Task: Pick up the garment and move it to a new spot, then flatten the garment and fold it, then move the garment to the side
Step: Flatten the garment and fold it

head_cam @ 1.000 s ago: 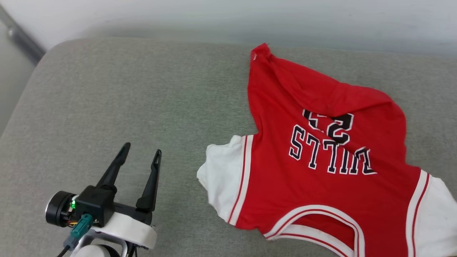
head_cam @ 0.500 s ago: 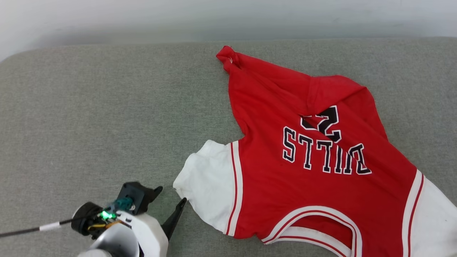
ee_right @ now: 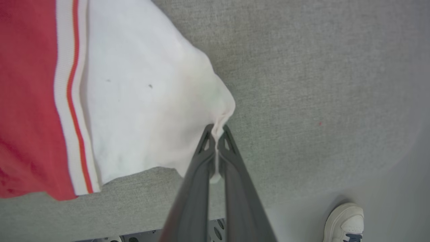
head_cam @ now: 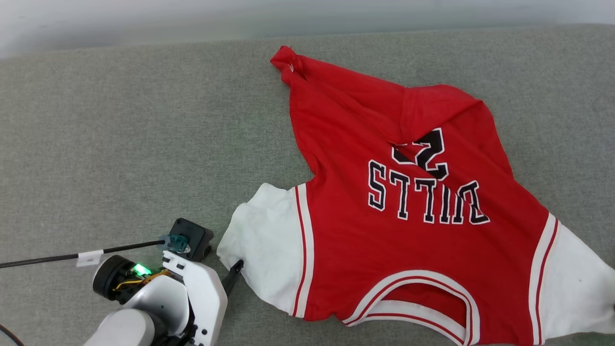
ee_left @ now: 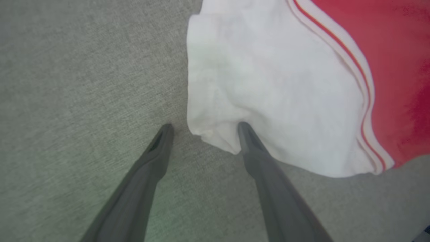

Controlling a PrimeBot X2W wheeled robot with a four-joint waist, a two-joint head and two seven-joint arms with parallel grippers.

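Observation:
The garment (head_cam: pixel 408 250), a red jersey with white sleeves and black "BULLS" lettering, lies spread on the grey cushion (head_cam: pixel 120 144) with its collar towards me. My left gripper (head_cam: pixel 224 270) points down at the corner of the near-left white sleeve (head_cam: pixel 264 250). In the left wrist view the left gripper (ee_left: pixel 205 127) is open; one fingertip (ee_left: pixel 243 129) rests against the sleeve corner (ee_left: pixel 268 84) and the other stands on bare cushion. In the right wrist view my right gripper (ee_right: pixel 216 131) is shut on the edge of the other white sleeve (ee_right: pixel 141 101).
The cushion's far edge meets a pale wall (head_cam: pixel 144 19). The right wrist view takes in the cushion's near edge, pale floor (ee_right: pixel 386 188) and a person's white shoe (ee_right: pixel 346 220). Bare cushion lies to the left of the garment.
The head camera has shifted. My left gripper has tipped from pointing up the view to pointing down and has moved right to the white sleeve's corner, still open.

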